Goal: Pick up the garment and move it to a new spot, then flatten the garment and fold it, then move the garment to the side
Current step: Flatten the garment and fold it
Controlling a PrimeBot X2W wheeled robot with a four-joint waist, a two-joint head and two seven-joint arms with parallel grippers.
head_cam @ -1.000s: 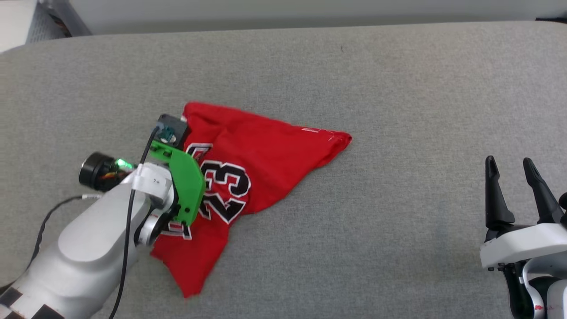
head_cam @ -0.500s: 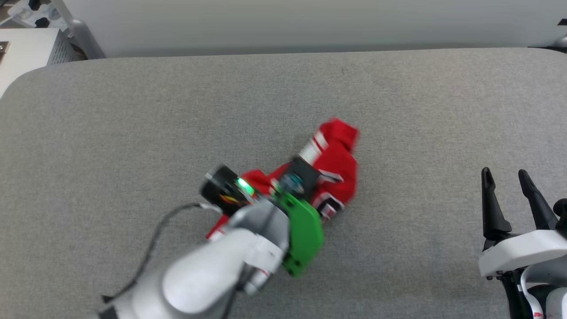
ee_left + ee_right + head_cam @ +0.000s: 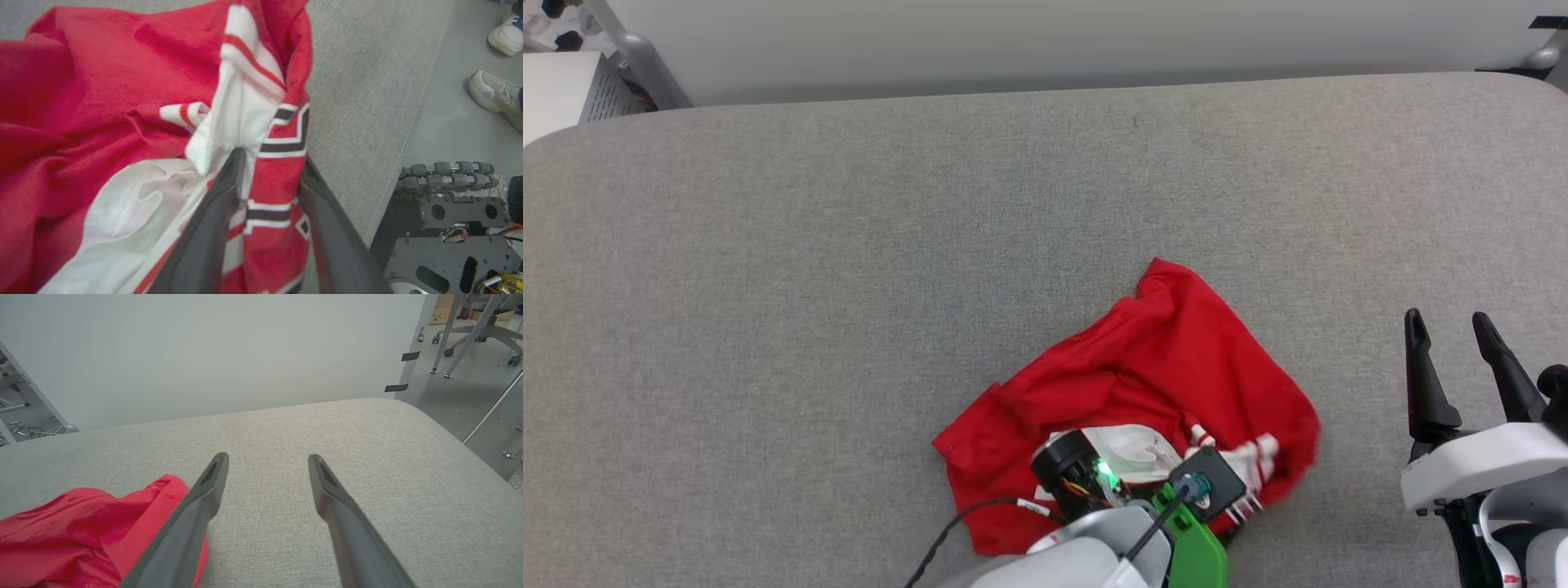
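1. Your left gripper (image 3: 271, 165) has its two fingers a little apart, and a lettered red fold of the garment (image 3: 81, 81) lies between them. You cannot tell whether they clamp the fold or only lie around it.
2. A white sleeve (image 3: 241, 102) with striped trim bunches up right at one fingertip.
3. In your head view the garment (image 3: 1160, 367) lies crumpled on the table (image 3: 849, 245), near the front edge and right of centre. It is mostly plain red side up, with the white sleeve beside the left wrist (image 3: 1094, 474).
4. Your right gripper (image 3: 1445, 318) is spread wide at the lower right, clear of the garment. In its wrist view (image 3: 265, 457) the red cloth (image 3: 81, 531) lies beside one finger.
5. In your left wrist view, past the table edge, you see the robot's base (image 3: 449, 212) and a person's two shoes (image 3: 490, 94) on the floor.
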